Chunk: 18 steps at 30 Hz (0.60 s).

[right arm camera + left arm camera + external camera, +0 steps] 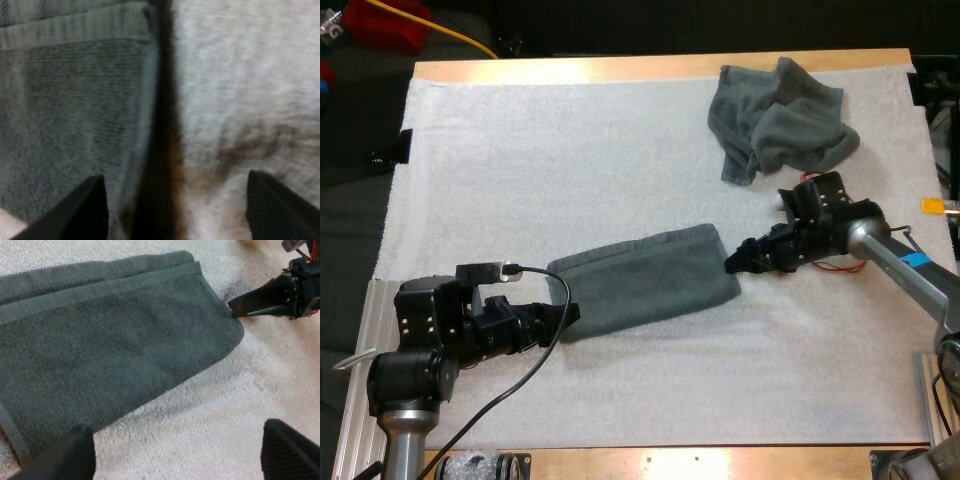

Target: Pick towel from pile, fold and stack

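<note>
A dark grey-green towel (645,280) lies folded into a long band across the middle of the white mat (520,160). My left gripper (565,312) is at the band's left end. In the left wrist view it (180,455) stands open, one finger (75,455) by the towel's (110,350) near corner and the other over bare mat. My right gripper (732,262) sits low at the band's right end, also seen in the left wrist view (235,307). In the right wrist view it (175,210) is open, astride the towel's hemmed edge (150,75). A crumpled towel (780,115) lies at the far right.
The wooden table edge (660,68) runs along the far side, just behind the crumpled towel. Bare mat stretches to the left and in front of the folded band.
</note>
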Motion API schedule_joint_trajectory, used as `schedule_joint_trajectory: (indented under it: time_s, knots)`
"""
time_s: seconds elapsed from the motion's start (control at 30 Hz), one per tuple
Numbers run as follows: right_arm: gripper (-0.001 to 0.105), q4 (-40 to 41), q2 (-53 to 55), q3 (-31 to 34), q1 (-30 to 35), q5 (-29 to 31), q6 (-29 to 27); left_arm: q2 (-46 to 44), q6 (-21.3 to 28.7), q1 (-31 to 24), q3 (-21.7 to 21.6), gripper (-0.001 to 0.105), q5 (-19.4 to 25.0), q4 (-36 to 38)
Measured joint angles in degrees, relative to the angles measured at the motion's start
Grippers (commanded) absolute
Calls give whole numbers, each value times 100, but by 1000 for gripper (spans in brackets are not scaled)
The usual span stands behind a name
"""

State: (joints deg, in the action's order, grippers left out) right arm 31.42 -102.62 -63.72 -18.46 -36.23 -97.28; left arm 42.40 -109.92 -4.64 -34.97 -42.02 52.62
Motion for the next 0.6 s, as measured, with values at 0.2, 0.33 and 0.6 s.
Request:
schedule_joint_trajectory:
  time_s: [0.2,0.33,0.6]
  knots:
    - [61,-115,-13,-15,-452,26,247,0,0,0,0,66,-5,0]
    - [61,-115,-13,-15,-619,-44,354,0,0,0,0,66,-82,0]
    - [29,10,-79,-15,-672,-4,899,0,0,0,0,66,-309,6]
